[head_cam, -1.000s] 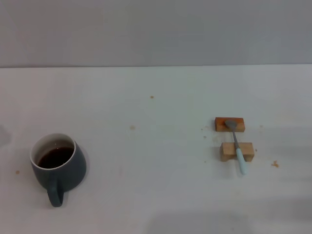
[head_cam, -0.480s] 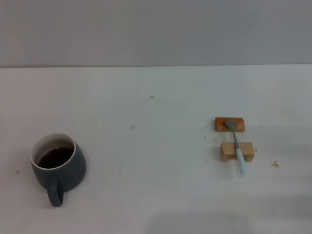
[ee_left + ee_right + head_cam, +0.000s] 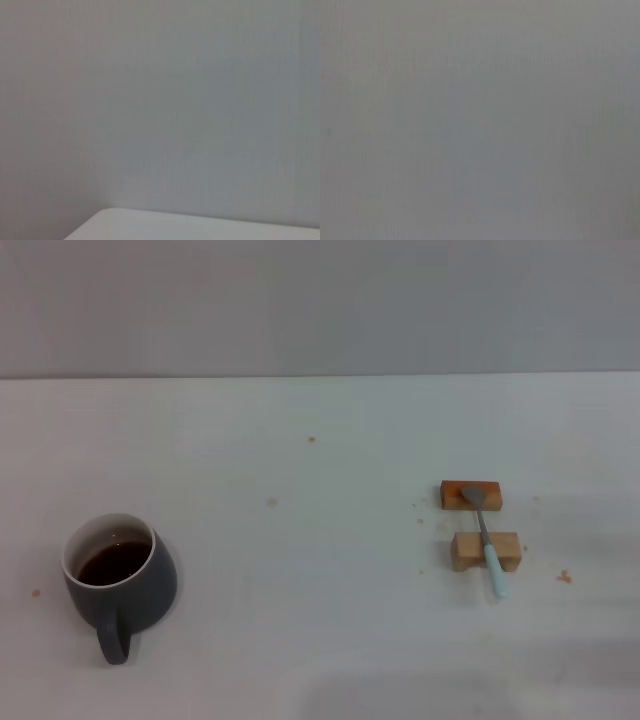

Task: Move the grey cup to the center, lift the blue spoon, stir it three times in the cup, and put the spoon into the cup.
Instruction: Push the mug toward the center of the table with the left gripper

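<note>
The grey cup (image 3: 120, 584) stands at the front left of the white table (image 3: 320, 540), its loop handle toward me, with dark brown liquid inside. The blue spoon (image 3: 485, 540) lies at the right, resting across two small wooden blocks, its metal bowl on the far block (image 3: 470, 495) and its pale blue handle past the near block (image 3: 485, 551). Neither gripper shows in any view. The left wrist view shows only a grey wall and a corner of the table (image 3: 200, 227). The right wrist view shows only blank grey.
A grey wall (image 3: 320, 300) rises behind the table's far edge. A few small brown specks (image 3: 311, 439) dot the tabletop. The table's middle lies between the cup and the spoon.
</note>
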